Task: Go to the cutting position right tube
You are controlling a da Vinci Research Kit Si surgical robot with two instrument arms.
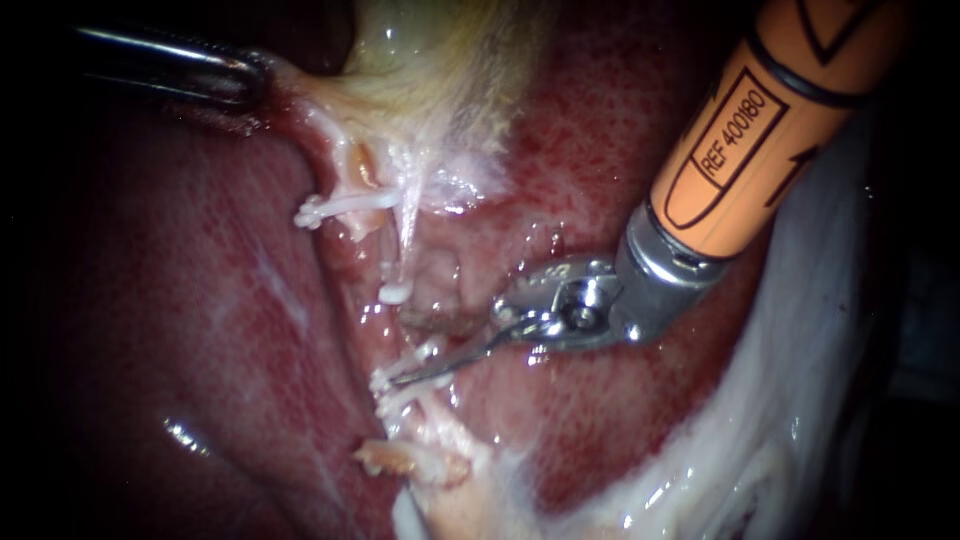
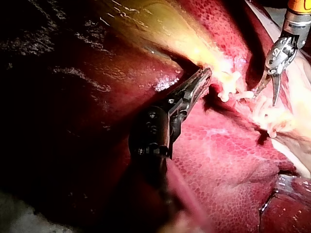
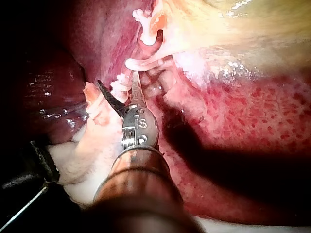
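Jaws of right instrument (image 1: 410,378) gape astride the thin, soft, slick-looking tube (image 1: 407,235), probably best met between its clips (image 1: 398,388), while left instrument (image 1: 250,80) clamps gallbladder (image 1: 430,90).

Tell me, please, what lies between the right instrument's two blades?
A white clip lies in the gap between the open blades of the right instrument; the right wrist view shows it.
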